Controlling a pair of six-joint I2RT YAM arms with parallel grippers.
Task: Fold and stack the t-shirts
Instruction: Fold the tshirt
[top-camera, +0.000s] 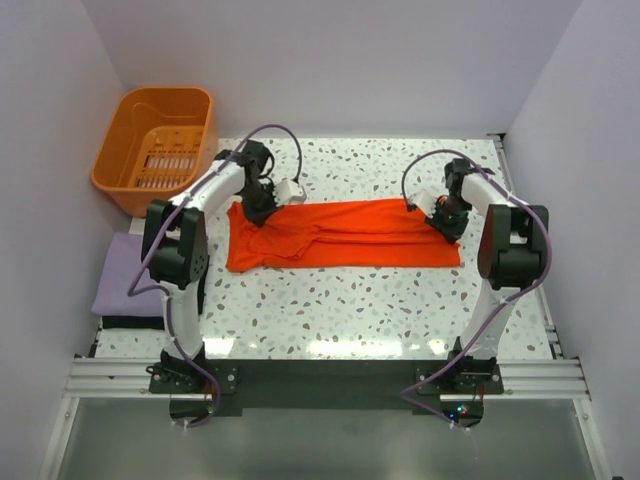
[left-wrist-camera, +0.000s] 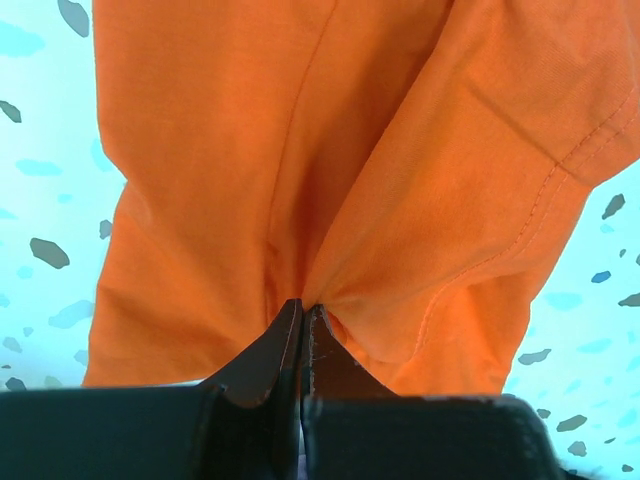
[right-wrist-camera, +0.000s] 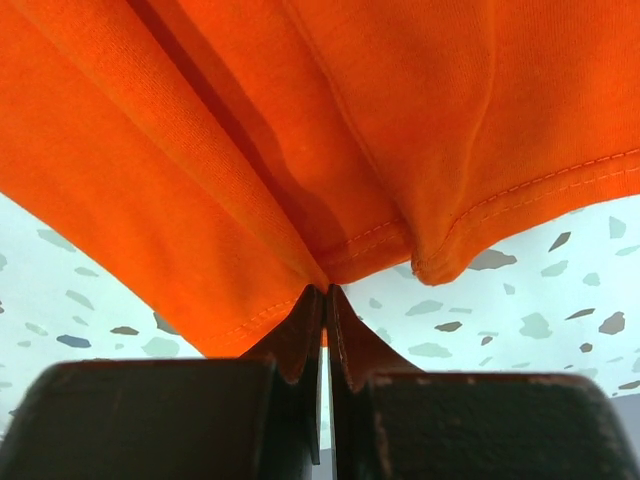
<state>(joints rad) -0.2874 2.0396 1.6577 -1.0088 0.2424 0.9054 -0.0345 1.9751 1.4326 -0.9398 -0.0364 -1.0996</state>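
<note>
Near edge: both arm bases bolted to the rail, speckled worktop (top-camera: 350, 310) ahead of them.

Left edge, toward the near side: lavender shirt (top-camera: 125, 275) folded into a flat rectangle, resting on something dark, just beside the left arm.

Mid worktop: orange shirt (top-camera: 350, 235) laid out as a long band from left to right, roughly parallel to the near edge. Its left end is rumpled and wider, its right end flatter.

Left gripper (top-camera: 262, 215) is down on the shirt's left end near its far edge. In the wrist view the fingers (left-wrist-camera: 285, 335) are pressed together, pinching a gather of orange cloth, with creases fanning from the tips.

Right gripper (top-camera: 443, 222) is about midway along the shirt's right end, fingers (right-wrist-camera: 300, 330) closed on the stitched hem, the cloth raised off the worktop there.

Far left corner: orange slotted basket (top-camera: 112, 180), standing on the worktop, its slotted floor in view.
</note>
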